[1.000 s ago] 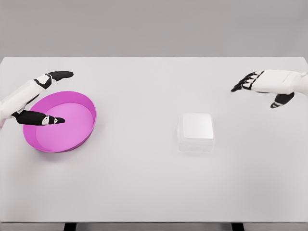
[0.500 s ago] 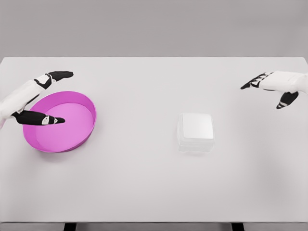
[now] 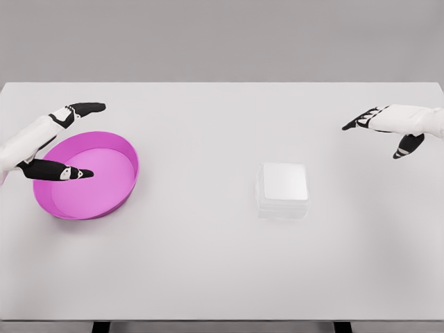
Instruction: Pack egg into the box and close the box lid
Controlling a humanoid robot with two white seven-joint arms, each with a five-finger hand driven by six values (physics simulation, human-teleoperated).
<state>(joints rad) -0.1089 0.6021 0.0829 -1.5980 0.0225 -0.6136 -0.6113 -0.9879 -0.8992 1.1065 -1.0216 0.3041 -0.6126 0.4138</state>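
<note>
**Box shut, no egg in sight — packing looked finished**

My left hand (image 3: 48, 142) hung over the far-left rim of the round magenta plastic bowl (image 3: 123, 182), thumb and forefinger spread wide apart, gripping nothing. The bowl itself showed only its smooth pink floor — no egg lay in it, as far as I could see.

My right hand (image 3: 390, 123) hovered out at the far right of the plain white table (image 3: 208, 263), well apart from everything, fingers stretched forward and loosely parted, thumb hanging down, nothing held.

And the task's own thing? The small translucent white square box (image 3: 282, 191) sat right of the table's middle, between my two hands but near neither. Its lid lay flat on top, so I judged it closed. The walls were too milky for me to tell what was inside; I could not make out the egg anywhere, not on the table, not in the bowl, not in either palm.

So my reading was this: with no egg loose in view and the lid down, the egg was most likely already in the box and both steps were done. All that seemed left was to draw my arms clear — or, if the box were in truth empty, the whole job remained, and I could not rule that out.
</note>
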